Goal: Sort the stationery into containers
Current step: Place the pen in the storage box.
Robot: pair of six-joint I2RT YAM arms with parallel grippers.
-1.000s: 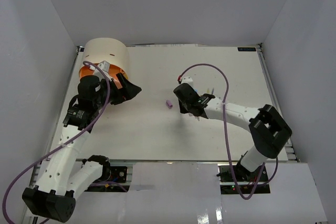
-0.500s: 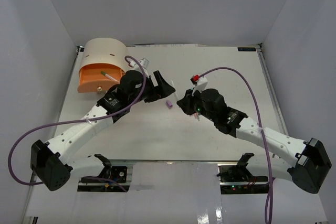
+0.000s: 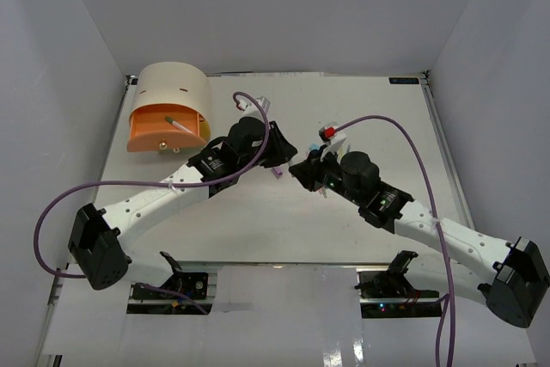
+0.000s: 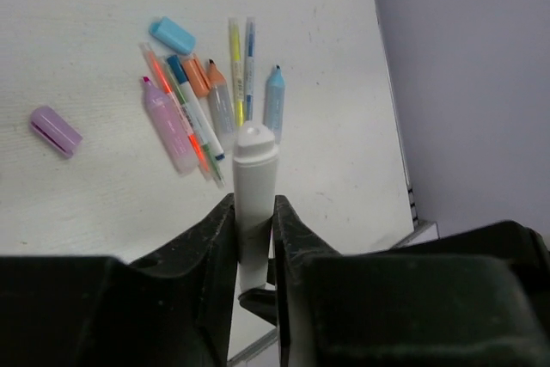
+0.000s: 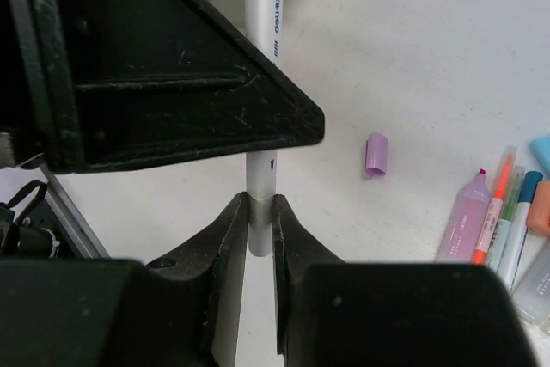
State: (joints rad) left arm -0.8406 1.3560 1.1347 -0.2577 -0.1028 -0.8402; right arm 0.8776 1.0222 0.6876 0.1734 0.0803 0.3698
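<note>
Gripping one white marker (image 4: 255,156) from both ends above the bench (image 3: 378,118): left hand (image 4: 255,208) and right hand (image 5: 259,212) are each clamped on it, roughly between the pen pile (image 4: 206,100) and the open orange drawer (image 3: 163,131). My worry is one arm pulling before the other lets go, which could bend it or fling it. There's blue print on the barrel, too blurry to read.

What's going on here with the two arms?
This looks like a handover above the table: the left gripper and the right gripper are both closed on one white marker. The other pens and a purple cap lie loose on the table. The cabinet's orange drawer stands open with one pen inside.
</note>
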